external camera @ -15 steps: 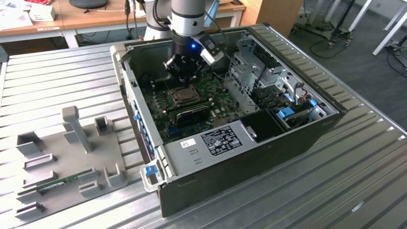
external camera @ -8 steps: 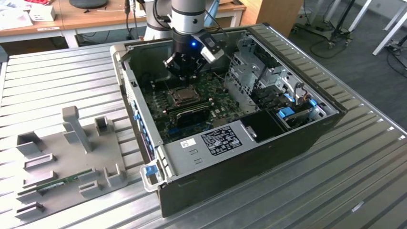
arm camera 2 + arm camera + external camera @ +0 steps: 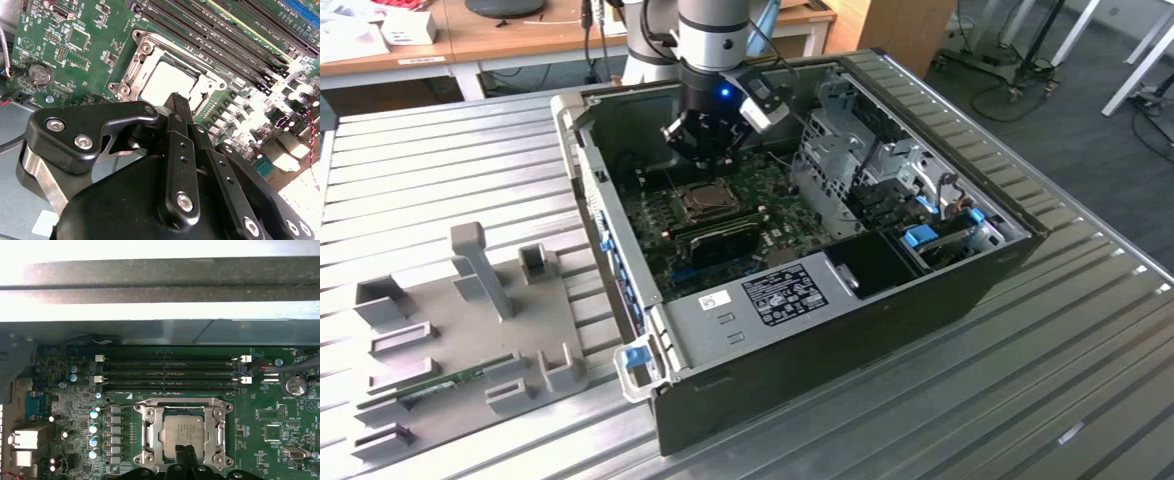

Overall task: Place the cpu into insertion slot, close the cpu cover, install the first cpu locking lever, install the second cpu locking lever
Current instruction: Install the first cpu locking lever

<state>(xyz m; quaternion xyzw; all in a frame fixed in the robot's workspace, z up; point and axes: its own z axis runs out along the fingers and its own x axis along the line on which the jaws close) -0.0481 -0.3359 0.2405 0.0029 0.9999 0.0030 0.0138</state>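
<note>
The cpu (image 3: 185, 432) (image 3: 167, 80), a silvery-tan square, lies flat in the insertion slot (image 3: 707, 205) on the green board inside the open computer case (image 3: 854, 330). The cpu cover (image 3: 150, 432) (image 3: 131, 65), a silvery frame, lies down around the chip. A thin wire lever (image 3: 165, 399) sticks out from the socket's corner near the memory slots. My gripper (image 3: 187, 456) (image 3: 177, 106) (image 3: 704, 158) hangs just above the socket's edge, near the chip. Its black fingers are pressed together and hold nothing.
Long black memory slots (image 3: 170, 372) lie beside the socket. A metal drive cage (image 3: 861, 165) and the case walls hem in the board. On the exterior view's left, a grey fixture (image 3: 467, 320) with upright posts rests on the ribbed metal table (image 3: 1067, 350).
</note>
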